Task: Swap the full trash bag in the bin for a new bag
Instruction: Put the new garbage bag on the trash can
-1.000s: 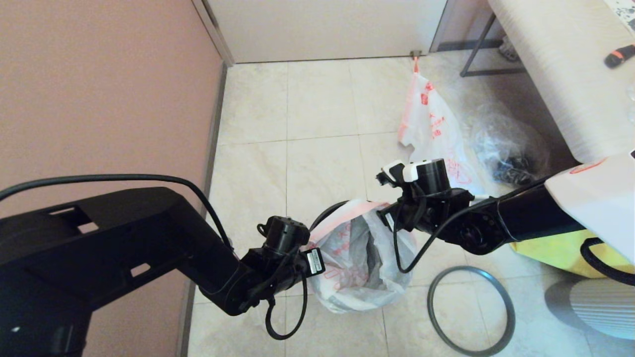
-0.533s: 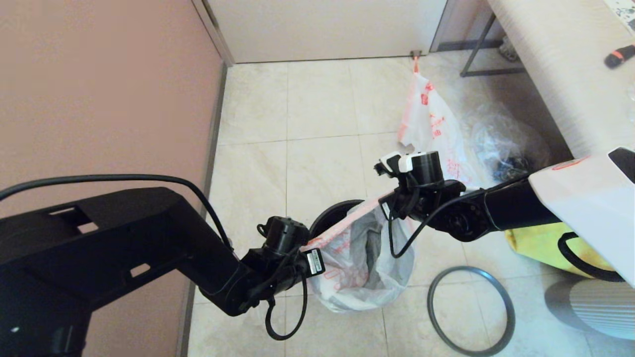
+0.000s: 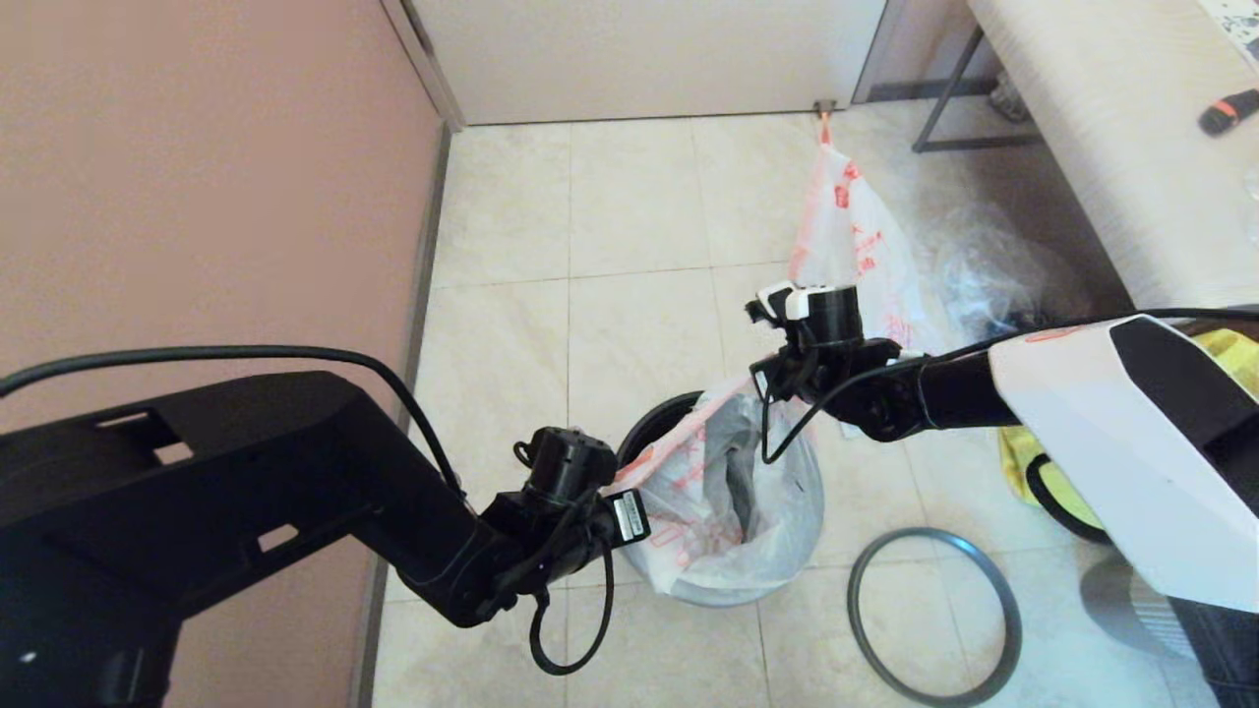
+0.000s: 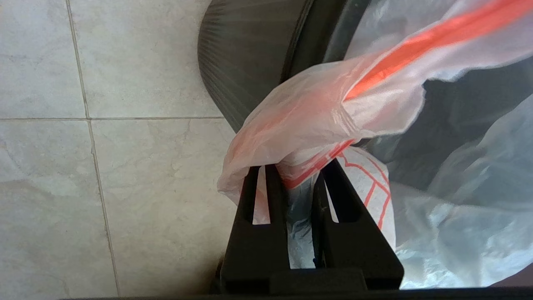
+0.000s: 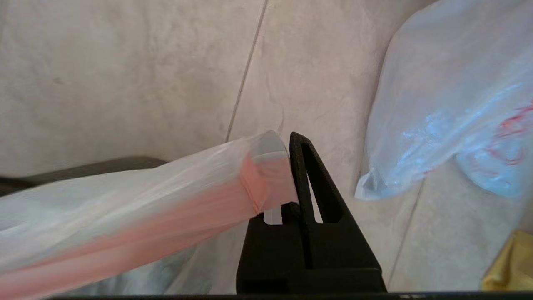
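Observation:
The new bag (image 3: 728, 492), white with orange-red print, hangs in the black bin (image 3: 654, 418) with its mouth spread. Its orange hem is stretched taut between my two grippers. At the bin's near left side my left gripper (image 4: 297, 171) is shut on a bunched fold of the bag (image 4: 308, 108), right by the bin's wall (image 4: 250, 62). Over the far right side my right gripper (image 5: 285, 143) is shut on the hem (image 5: 166, 196), which wraps one finger. The full trash bag (image 3: 851, 236) (image 5: 449, 104) lies on the floor behind the bin and shows beside my right gripper.
The dark-grey hoop (image 3: 852, 600) lies flat on the tiles right of the bin. A clear plastic bag (image 3: 993, 275) and a yellow tote (image 3: 1033, 472) sit further right, below a cream-covered table (image 3: 1111, 147). A pink wall (image 3: 197, 177) closes the left side.
My right gripper has shut on the bag's hem and drawn it back and away from the left one. The hem is now taut and the bin's rim shows. The left arm has stayed put.

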